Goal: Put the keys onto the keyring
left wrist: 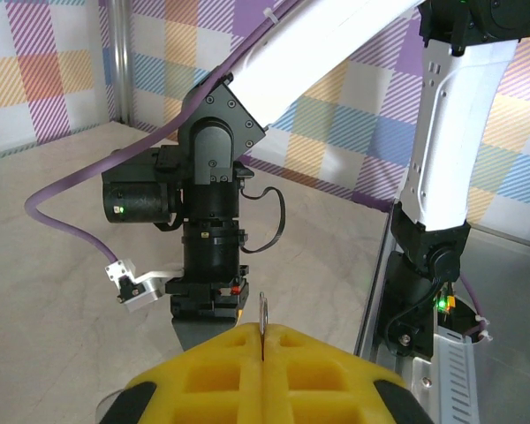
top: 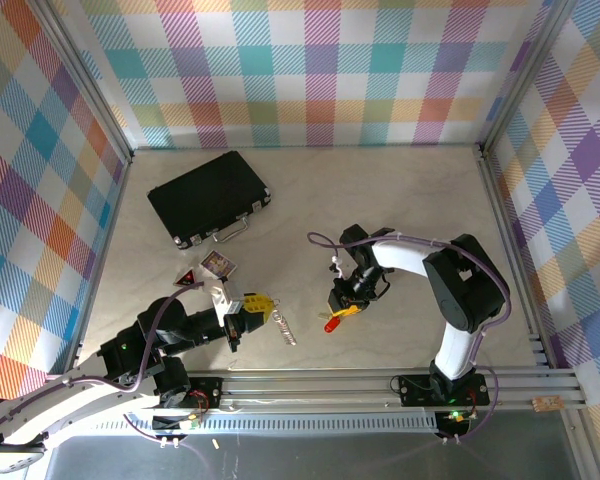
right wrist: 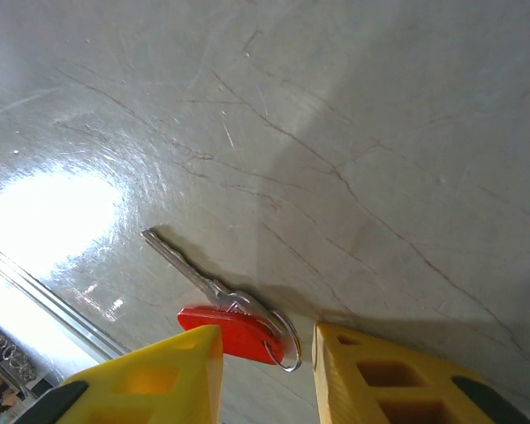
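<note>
L gripper (top: 252, 312) is sitting near the front-left of the table (top: 400, 200), its yellow fingers (left wrist: 203, 375) pressing fully together. They're pinching the keyring (top: 283, 326). In the L wrist view a thin silvery edge of the keyring (left wrist: 262, 311) is sticking straight up out of the seam between the pads. From the top, its pale jagged strip is trailing out of the fingertips & hanging in the air, long axis running diag. from the gripper toward the near-right.

R gripper (top: 346, 308) is hanging just right of centre, pointing down at the table, facing the L gripper (left wrist: 262, 334) w/ a gap between them. Its fingers are standing apart, straddling the key's red head w/o clamping it: one finger (right wrist: 172, 367) is overlapping the head's edge, the other (right wrist: 371, 371) is sitting just beside the small ring on the head, a sliver of table showing between.

The key (right wrist: 230, 318) is lying flat on the table. In the R wrist view its long axis is running diag., red head low between the fingers, silver blade pointing up-left, away from the gripper. From the top the key (top: 332, 325) is showing as a red fleck just beside the R fingertips; can't make out the blade there.

A black case (top: 208, 197) is lying far-left, well apart from both.
</note>
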`<state>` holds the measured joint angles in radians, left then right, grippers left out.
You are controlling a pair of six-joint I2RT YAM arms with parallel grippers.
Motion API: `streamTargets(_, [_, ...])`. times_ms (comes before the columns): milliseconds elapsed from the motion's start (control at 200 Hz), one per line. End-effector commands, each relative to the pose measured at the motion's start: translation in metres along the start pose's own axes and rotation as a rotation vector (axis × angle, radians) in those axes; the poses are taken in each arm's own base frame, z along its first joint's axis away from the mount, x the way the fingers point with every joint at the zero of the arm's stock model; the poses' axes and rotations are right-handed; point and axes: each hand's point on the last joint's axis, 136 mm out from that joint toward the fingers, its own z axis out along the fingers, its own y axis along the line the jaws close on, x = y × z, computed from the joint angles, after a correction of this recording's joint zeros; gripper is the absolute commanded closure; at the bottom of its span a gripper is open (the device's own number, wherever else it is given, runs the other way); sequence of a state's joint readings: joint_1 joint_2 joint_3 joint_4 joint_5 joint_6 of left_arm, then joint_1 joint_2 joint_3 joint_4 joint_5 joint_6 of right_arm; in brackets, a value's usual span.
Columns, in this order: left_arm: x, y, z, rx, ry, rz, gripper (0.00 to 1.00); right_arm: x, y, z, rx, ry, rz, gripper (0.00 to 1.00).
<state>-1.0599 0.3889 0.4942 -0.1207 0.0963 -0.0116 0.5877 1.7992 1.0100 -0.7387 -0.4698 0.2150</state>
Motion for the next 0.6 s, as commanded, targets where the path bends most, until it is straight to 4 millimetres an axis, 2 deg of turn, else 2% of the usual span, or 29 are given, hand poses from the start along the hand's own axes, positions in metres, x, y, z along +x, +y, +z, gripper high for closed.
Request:
streamTargets(0, [-0.0089,-0.0065,0.0003,0.033,-0.046,-0.005,1.00,0.0060,0.0002,0.0018,-0.025,0.033,-0.007,0.69])
streamTargets(595, [-0.0088,-0.0062,0.0007,0.031,-0.044,-0.007,1.00,0.0076,0.0030,0.0010,-0.040,0.042,-0.022,0.85])
